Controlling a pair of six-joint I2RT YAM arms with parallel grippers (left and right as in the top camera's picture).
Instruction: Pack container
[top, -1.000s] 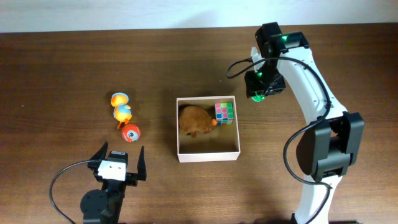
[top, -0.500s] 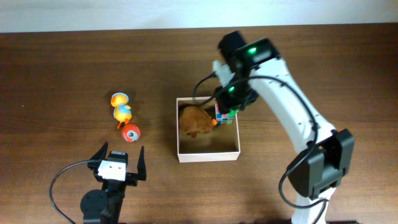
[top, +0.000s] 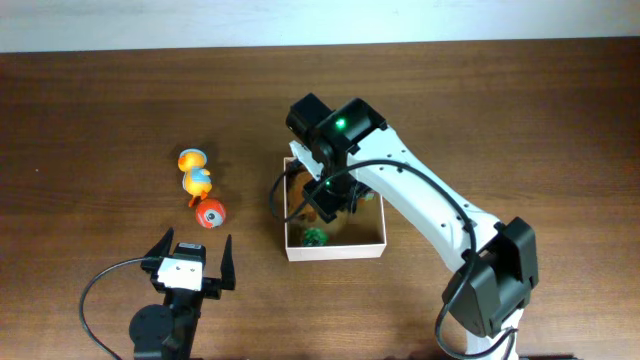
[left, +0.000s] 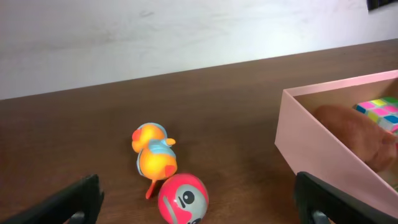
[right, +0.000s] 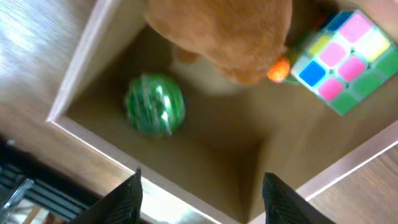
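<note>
The container (top: 335, 252) is a square white-walled box with a tan inside, at the table's middle. My right gripper (right: 202, 180) hangs open above it with nothing between its fingers. Below it a green ball (right: 154, 104) lies on the box floor near the front left corner (top: 315, 237). A brown plush (right: 230, 37) and a coloured cube (right: 345, 56) sit at the box's far side, largely hidden under the arm in the overhead view. My left gripper (top: 197, 240) stands open near the front edge, facing a red ball (left: 182, 198) and an orange duck (left: 154, 155).
The duck (top: 195, 172) and the red ball (top: 210, 213) lie on the wood left of the container. In the left wrist view the container's near wall (left: 323, 155) stands to the right. The right arm reaches across the box from the right.
The right arm swung left from beyond the box's far right corner to over the box. The green ball now lies inside the box, free of the fingers. The left arm stayed still.
</note>
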